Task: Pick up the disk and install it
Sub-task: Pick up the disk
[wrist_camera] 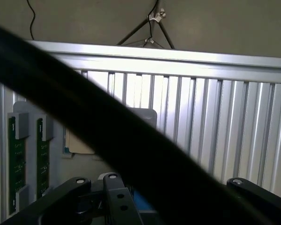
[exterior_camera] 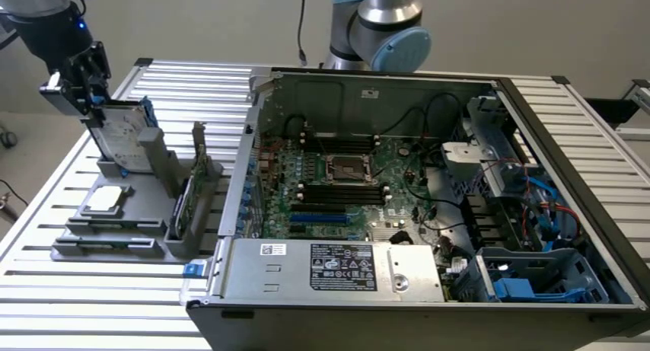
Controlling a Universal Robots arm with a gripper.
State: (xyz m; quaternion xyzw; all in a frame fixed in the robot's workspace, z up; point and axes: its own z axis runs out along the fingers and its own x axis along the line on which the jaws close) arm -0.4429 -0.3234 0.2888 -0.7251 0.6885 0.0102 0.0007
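Exterior view, and the gripper (exterior_camera: 79, 96) is up at that view's far left, its jaws spread wide and nothing clamped between them. In the wrist view the two black fingers (wrist_camera: 79, 185) stand well apart, with a sliver of blue between them and a thick black cable (wrist_camera: 84, 117) cutting diagonally across the shot.

Right at the gripper is the disk (exterior_camera: 127, 134): silver-grey, blue rails along its edges, standing on edge with a slight lean in a grey holder (exterior_camera: 152, 164). The gripper sits at its upper end, but whether the fingers actually touch it I cannot tell. The disk is in the holder, outside the computer case.

Moving outward, a small silver chip (exterior_camera: 106, 201) lies flat on the grey tray just below the disk. Beside it, green memory modules (exterior_camera: 183, 206) stand in slots.

The slatted metal surface (exterior_camera: 61, 290) carries all of it. Across to the exterior view's right is the open computer case (exterior_camera: 528, 107), with the motherboard (exterior_camera: 336, 191) exposed. The labelled power supply (exterior_camera: 336, 267) runs along the near edge, and there is a blue plastic bracket (exterior_camera: 513, 288) in the near right corner. Behind the case rises the arm's base (exterior_camera: 386, 23).
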